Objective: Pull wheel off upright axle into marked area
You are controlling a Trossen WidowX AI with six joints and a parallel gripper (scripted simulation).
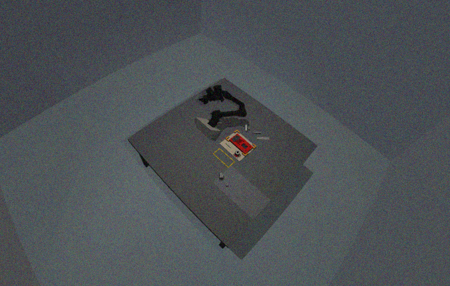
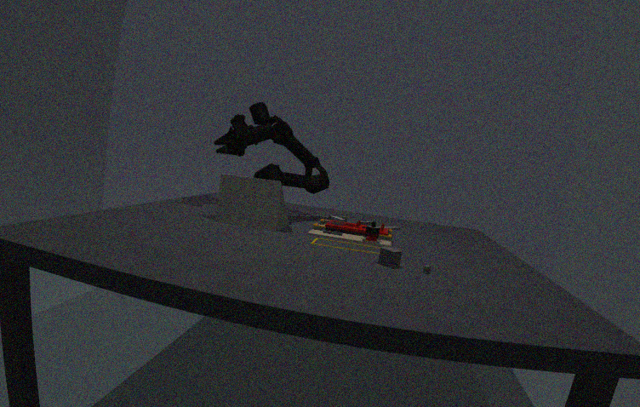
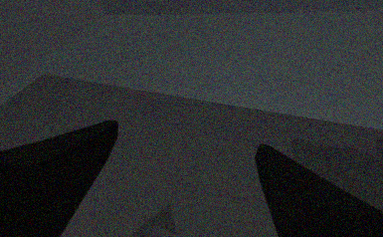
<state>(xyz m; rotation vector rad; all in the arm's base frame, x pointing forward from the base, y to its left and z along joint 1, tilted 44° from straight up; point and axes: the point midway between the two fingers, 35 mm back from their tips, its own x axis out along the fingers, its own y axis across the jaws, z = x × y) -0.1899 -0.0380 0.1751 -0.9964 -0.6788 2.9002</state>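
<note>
Dim grey table (image 1: 184,160), task not yet begun: arm folded back, wheel on its axle.

Gripper (image 2: 221,144) hangs high at the table's 12 o'clock side, fingers spread wide with nothing between them, only bare surface showing in the wrist view. Wheel (image 1: 237,154) sits on the upright axle at the pale board's (image 1: 227,146) corner, beside the red plate (image 1: 241,142). Yellow marked area (image 1: 223,157), at the wheel's 9 o'clock, holds nothing. Reach, grasp, pull-off, placement and release all remain.
</note>
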